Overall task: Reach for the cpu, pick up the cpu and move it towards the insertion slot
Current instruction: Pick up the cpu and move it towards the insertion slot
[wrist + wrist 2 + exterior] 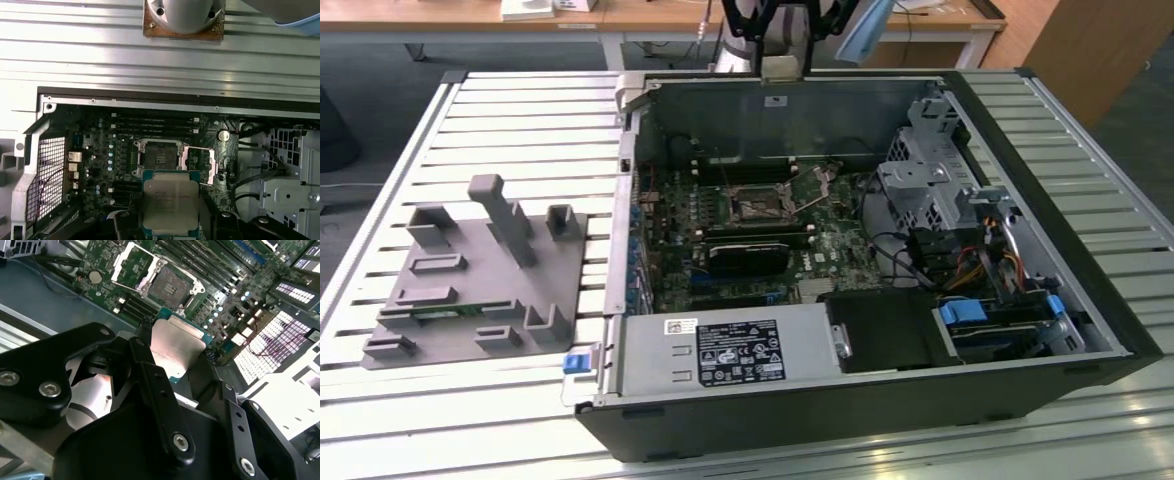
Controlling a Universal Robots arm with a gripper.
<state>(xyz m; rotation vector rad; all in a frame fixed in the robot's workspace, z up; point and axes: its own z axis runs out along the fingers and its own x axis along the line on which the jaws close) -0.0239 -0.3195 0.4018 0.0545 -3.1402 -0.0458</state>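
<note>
The cpu (170,202), a square chip with a silvery top and a green rim, sits between the dark fingers (150,375) of my gripper (176,362), which is shut on it. In the first wrist view the chip hangs just short of the insertion slot (157,157), whose shiny frame is flipped open beside it. The second wrist view has the cpu (175,345) held above the motherboard, with the insertion slot (167,286) further on. In the exterior view my gripper (783,50) hovers over the far wall of the open computer case, and the insertion slot (758,205) lies in the middle of the board.
The open case (1067,300) lies on a slatted metal table (520,130). A grey fixture block (467,290) stands at the exterior view's left. Inside the case are a black card (747,255), a power supply (720,350), a drive cage (934,170) and cables (974,270).
</note>
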